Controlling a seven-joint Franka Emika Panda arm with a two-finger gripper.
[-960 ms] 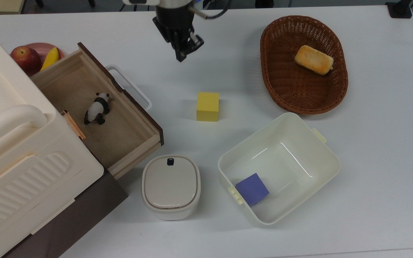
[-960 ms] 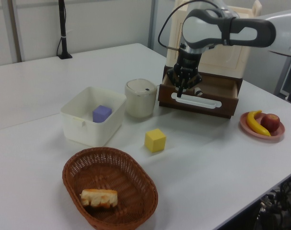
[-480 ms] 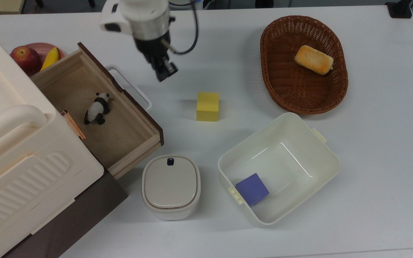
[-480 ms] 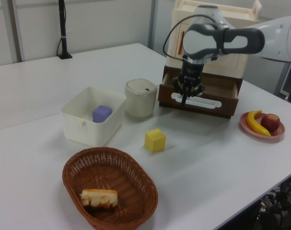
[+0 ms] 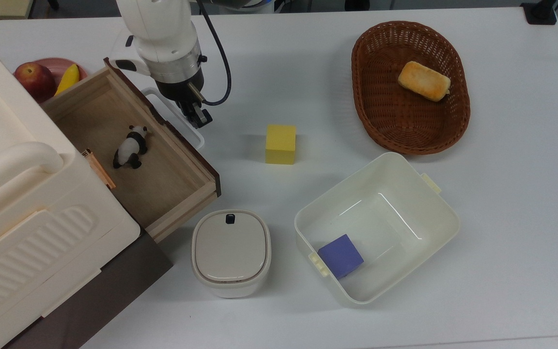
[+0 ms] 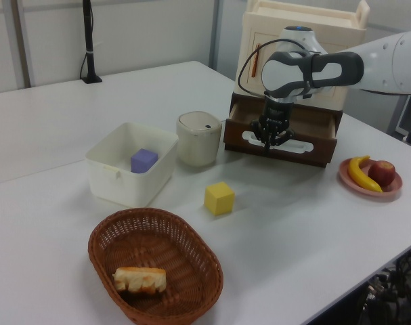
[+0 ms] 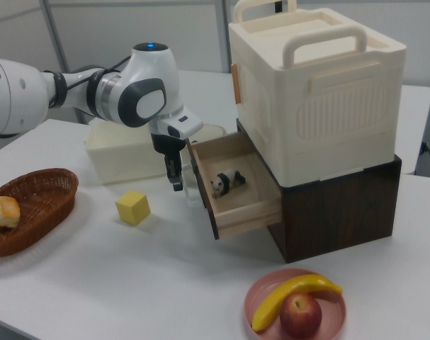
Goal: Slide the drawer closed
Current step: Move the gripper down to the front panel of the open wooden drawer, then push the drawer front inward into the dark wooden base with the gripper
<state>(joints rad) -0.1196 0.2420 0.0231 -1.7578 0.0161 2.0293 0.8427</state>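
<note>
In the top view's upper left, the drawer stands pulled out of the cabinet, a toy panda inside. The pincer, pressed together, hangs just outside the white loop handle; closing means pushing down-left toward the cabinet.

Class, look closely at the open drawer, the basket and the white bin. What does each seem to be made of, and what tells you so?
The drawer: pale, matt wood, judging by the grain on its floor and sides, with a dark brown front and a white handle, probably plastic.
The basket: brown wicker or similar; the woven strands show.
The bin: cream plastic, likely, with smooth glossy walls and moulded clips.
</note>
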